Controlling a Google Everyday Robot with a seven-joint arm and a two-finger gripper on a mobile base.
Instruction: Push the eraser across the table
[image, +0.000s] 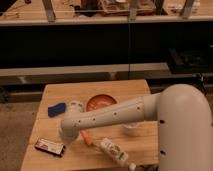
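Observation:
The eraser (50, 147), a flat block with black sides and a white-and-red top, lies near the front left corner of the light wooden table (95, 90). My white arm reaches from the right across the table to the left. The gripper (66, 137) is at the arm's end, low over the table just right of the eraser; most of it is hidden under the wrist.
A blue block (56, 109) lies at the left. A white cup (75, 105) and an orange bowl (100, 102) stand mid-table. A small orange object (87, 138) and a white labelled bottle (115, 152) lie near the front edge. Dark shelving stands behind.

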